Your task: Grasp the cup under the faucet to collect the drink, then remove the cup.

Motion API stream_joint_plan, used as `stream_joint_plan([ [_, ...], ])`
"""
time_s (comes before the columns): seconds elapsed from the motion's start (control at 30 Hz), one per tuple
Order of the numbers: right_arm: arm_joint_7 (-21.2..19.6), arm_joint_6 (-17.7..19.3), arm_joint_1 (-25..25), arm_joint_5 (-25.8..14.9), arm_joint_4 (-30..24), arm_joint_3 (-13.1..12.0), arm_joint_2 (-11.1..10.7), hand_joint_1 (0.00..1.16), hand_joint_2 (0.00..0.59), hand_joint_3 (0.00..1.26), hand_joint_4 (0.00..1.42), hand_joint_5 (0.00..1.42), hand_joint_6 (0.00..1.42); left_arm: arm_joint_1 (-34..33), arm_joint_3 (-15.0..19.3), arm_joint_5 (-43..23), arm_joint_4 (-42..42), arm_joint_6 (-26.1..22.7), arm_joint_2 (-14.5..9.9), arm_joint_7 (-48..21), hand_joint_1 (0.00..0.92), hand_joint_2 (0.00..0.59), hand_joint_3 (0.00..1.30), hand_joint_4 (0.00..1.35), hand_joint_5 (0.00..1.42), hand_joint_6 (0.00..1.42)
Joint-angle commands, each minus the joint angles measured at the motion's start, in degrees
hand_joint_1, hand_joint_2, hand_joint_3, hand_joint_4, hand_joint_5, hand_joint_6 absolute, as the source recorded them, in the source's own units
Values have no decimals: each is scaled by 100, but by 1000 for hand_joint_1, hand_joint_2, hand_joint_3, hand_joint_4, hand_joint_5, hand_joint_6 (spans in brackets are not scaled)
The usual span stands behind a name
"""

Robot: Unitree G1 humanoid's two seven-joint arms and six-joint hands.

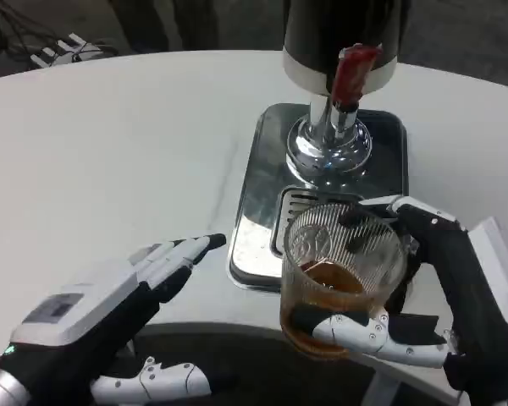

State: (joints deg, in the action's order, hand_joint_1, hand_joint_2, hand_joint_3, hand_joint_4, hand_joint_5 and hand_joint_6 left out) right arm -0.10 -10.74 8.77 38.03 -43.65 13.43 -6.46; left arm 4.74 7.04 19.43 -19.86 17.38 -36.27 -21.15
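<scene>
- We count one ribbed glass cup (343, 271), part-filled with brown drink, gripped in our right hand (423, 292).
- One dispenser (339, 51) with a red-handled faucet (353, 76) stands beyond that hand on one steel drip tray (254, 194).
- Our left hand (110, 309) hovers open above the counter (110, 144), empty.
- No writing is readable.

Bright, even overhead light washes the white surface (110, 144); glare streaks the chrome tray (258, 194); soft shadows sit beneath the hands; slight overall blur.
</scene>
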Motion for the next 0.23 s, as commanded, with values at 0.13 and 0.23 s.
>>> stream_joint_plan([
  [0.13, 90, 201, -53, -68, -168, -84, -2, 959, 81, 941, 1067, 1100, 646, -46, -68, 28, 130, 96, -164, -54, 0, 55, 28, 0, 0, 0],
  [0.23, 109, 203, -49, -62, -161, -95, 1, 959, 82, 942, 1067, 1100, 646, -93, -105, 16, 182, 81, -184, -59, 0, 55, 27, 0, 0, 0],
])
